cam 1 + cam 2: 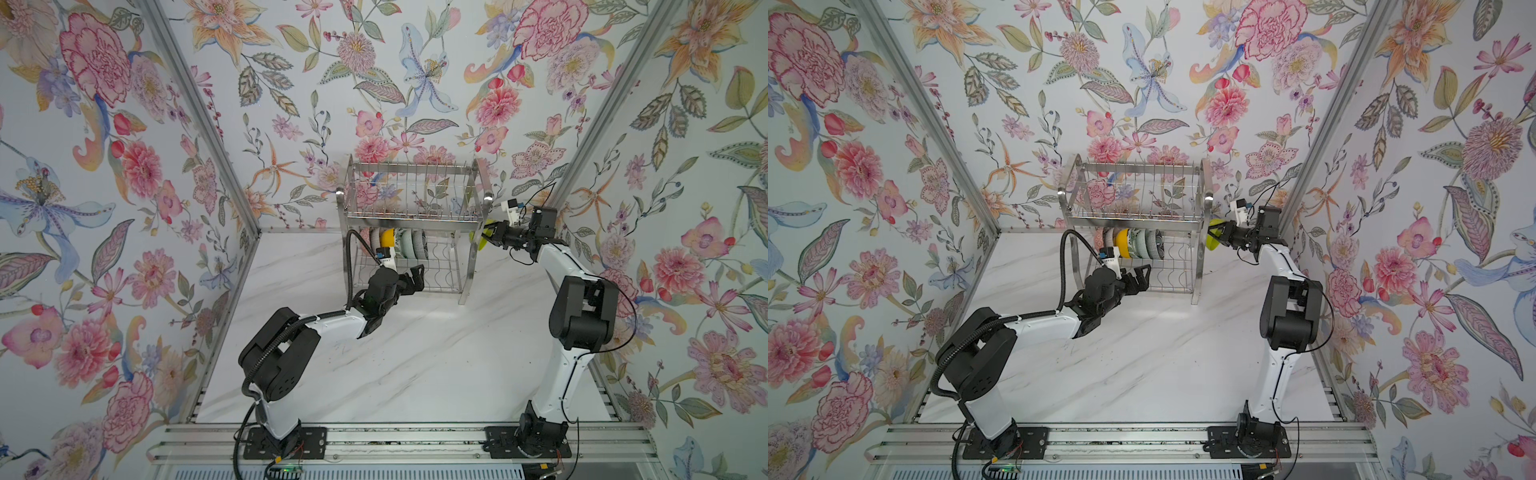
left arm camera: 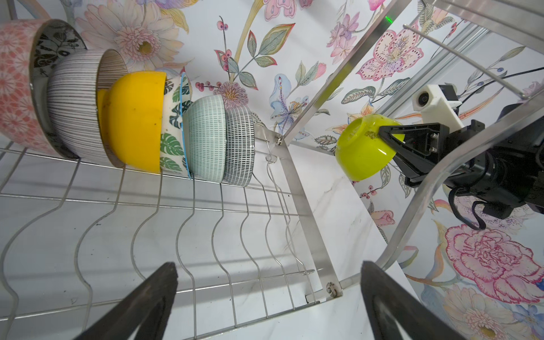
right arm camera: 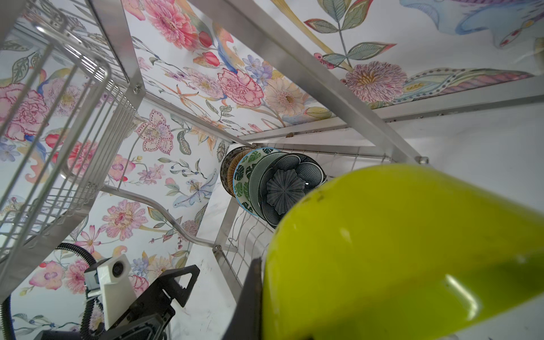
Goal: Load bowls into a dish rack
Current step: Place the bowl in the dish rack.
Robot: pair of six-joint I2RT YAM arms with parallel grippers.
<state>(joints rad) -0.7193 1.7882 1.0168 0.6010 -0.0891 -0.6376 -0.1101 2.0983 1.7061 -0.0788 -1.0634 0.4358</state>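
Note:
The steel dish rack (image 1: 409,168) (image 1: 1138,166) stands at the back of the table. Several bowls lean in a row in its lower tier (image 1: 390,243) (image 1: 1133,243): pink (image 2: 14,82), striped (image 2: 73,103), orange-yellow (image 2: 135,120), leaf-print (image 2: 172,132), pale mint (image 2: 206,135), dark dashed (image 2: 238,144). My right gripper (image 1: 488,235) (image 2: 385,138) is shut on the rim of a lime green bowl (image 1: 478,243) (image 1: 1212,239) (image 2: 362,147) (image 3: 412,250), held just outside the rack's right leg. My left gripper (image 1: 415,278) (image 1: 1140,278) (image 2: 269,273) stands open with nothing in it, in front of the lower tier's wavy wires (image 2: 206,206).
Floral walls with aluminium corner posts (image 1: 582,166) close in three sides of the white marble table (image 1: 415,353). The left arm's black cable loop (image 1: 351,257) hangs by the rack's left leg. A rail (image 1: 395,440) carrying both arm bases runs along the front.

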